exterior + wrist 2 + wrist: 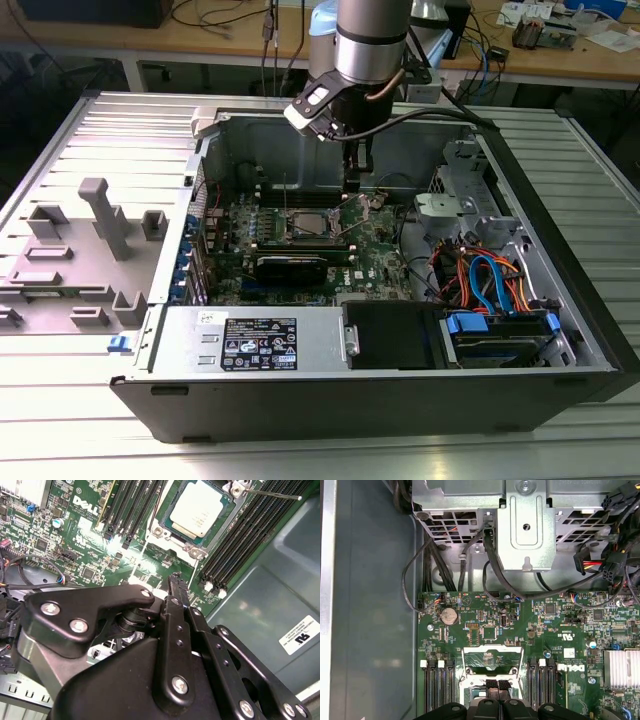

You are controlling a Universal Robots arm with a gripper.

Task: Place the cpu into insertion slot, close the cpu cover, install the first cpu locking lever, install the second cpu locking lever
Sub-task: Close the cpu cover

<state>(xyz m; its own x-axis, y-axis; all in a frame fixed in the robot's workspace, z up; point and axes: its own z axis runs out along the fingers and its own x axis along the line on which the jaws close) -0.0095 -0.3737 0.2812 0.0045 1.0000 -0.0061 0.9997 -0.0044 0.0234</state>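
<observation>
One cpu (pixel 200 507) fills the insertion slot (pixel 172 540); your gripper (pixel 498 692), pressed together, likely as a prod, hovers by the raised cpu cover (pixel 492 650).

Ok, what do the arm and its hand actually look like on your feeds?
The arm is a round silver-grey tube with dark joint bands, and a black cable runs from its wrist. A small white-faced camera box sits at the wrist. The hand is matt black: flat linkage bars pinned with silver screws, ending in narrow fingers with textured pads.

Bright light, small glare on motherboard (pixel 90 525)
</observation>
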